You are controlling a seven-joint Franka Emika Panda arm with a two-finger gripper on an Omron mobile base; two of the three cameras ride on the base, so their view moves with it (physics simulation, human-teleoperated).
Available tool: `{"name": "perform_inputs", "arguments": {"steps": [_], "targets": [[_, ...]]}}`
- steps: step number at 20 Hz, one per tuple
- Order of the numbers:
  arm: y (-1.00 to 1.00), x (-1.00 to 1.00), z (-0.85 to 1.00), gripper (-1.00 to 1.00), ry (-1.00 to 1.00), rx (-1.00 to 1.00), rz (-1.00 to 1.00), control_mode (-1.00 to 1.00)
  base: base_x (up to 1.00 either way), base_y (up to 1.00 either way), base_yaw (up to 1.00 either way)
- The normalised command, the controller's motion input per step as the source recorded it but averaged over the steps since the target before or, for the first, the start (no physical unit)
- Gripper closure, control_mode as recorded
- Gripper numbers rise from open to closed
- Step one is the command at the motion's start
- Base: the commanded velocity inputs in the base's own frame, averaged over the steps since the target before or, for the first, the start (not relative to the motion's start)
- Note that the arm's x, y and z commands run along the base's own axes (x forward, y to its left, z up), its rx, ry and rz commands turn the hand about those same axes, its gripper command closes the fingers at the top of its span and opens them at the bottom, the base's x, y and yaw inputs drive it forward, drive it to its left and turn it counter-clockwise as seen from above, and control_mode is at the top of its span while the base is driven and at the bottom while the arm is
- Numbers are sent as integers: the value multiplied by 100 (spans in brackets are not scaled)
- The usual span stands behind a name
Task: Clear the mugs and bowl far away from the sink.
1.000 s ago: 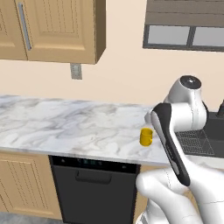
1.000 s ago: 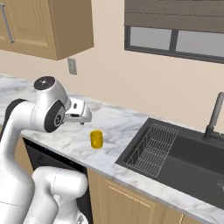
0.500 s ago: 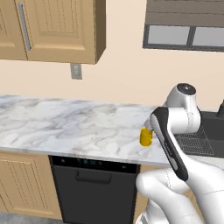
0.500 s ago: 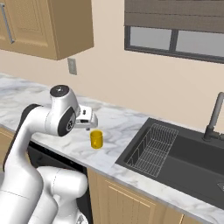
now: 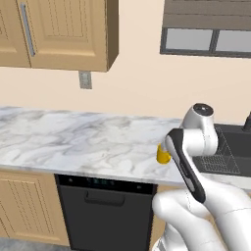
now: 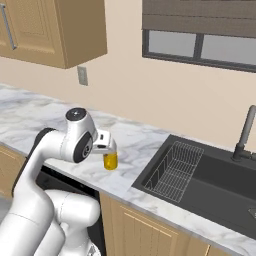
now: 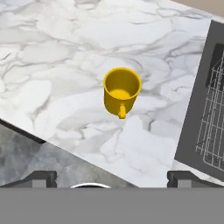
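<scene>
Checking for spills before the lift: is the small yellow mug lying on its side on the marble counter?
No, the small yellow mug stands upright on the marble counter, its open mouth facing up and its handle showing.

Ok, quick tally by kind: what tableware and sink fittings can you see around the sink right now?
Yellow mug: 1
Wire rack in the sink: 1
Faucet: 1
Total: 3
</scene>
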Motion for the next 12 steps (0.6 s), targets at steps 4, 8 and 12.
{"name": "perform_inputs", "arguments": {"steps": [4,8,12], "targets": [[-5,10,-44,-100,0,0,-6,-100,0,0,0],[-7,17,-38,-100,0,0,-4,-100,0,0,0],[-16,19,-34,-100,2,0,-3,-100,0,0,0]]}}
